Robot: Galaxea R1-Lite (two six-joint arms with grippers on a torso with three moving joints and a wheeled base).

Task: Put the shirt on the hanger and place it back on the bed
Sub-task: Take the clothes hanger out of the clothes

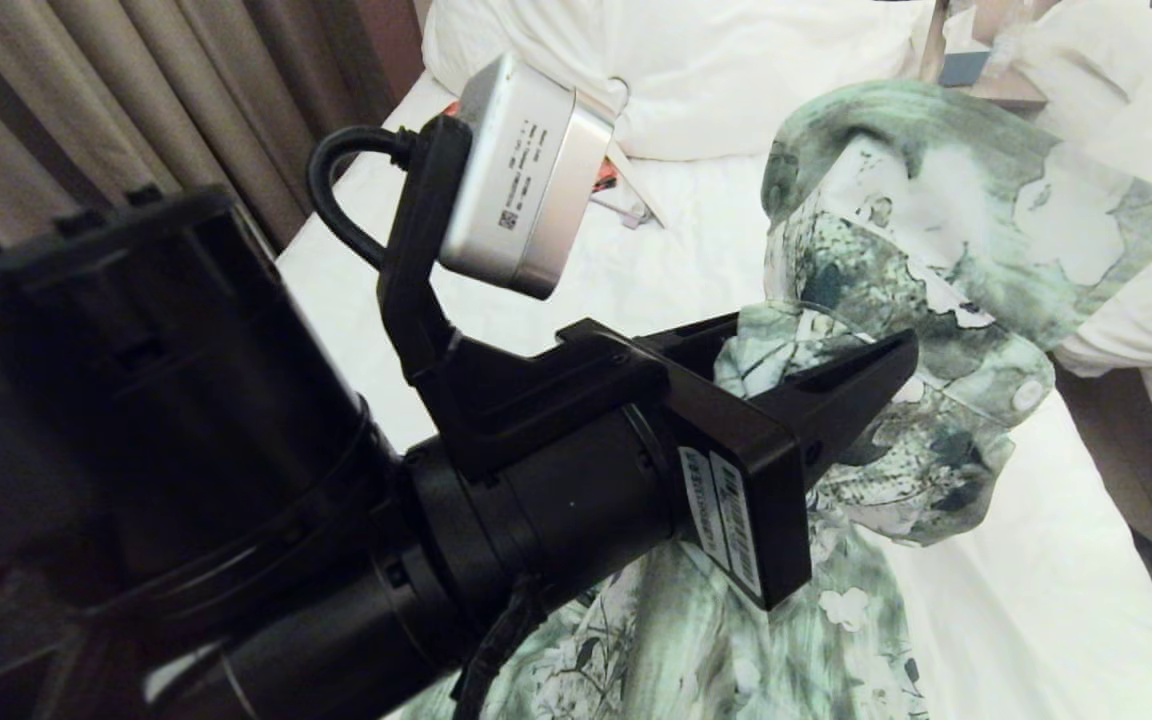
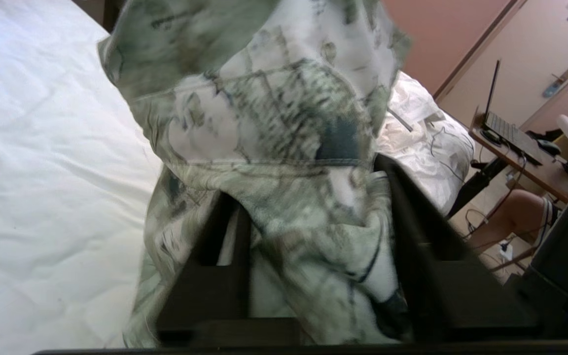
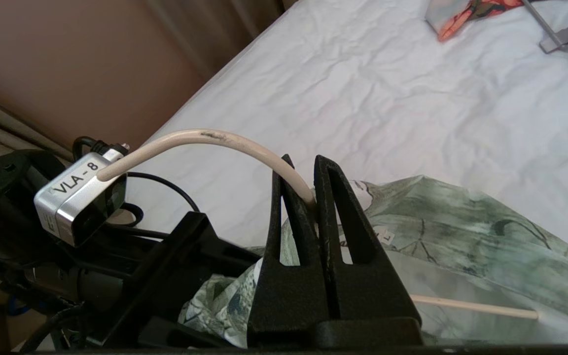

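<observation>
The green-and-white floral shirt (image 1: 896,260) hangs above the bed (image 1: 1016,560), draping down toward me. My left gripper (image 1: 826,350) reaches into its lower folds. In the left wrist view its jaws (image 2: 308,187) stand wide apart, open, and loose shirt cloth (image 2: 284,123) bunches between the fingers (image 2: 427,256). My right gripper (image 3: 308,167) is shut on the neck of the cream hanger (image 3: 200,138), just below its curved hook. The shirt (image 3: 461,231) hangs under that grip, and the hanger's bottom bar (image 3: 471,305) shows inside it.
A bunched white duvet (image 1: 716,70) lies at the head of the bed. An orange-and-black garment (image 3: 461,15) and a thicker hanger's metal part (image 3: 555,39) rest on the sheet. Curtains (image 1: 116,100) hang on the left. A neighbouring rumpled bed (image 2: 427,143), a desk with a laptop (image 2: 511,133) and a person's leg (image 2: 511,217) are on the right.
</observation>
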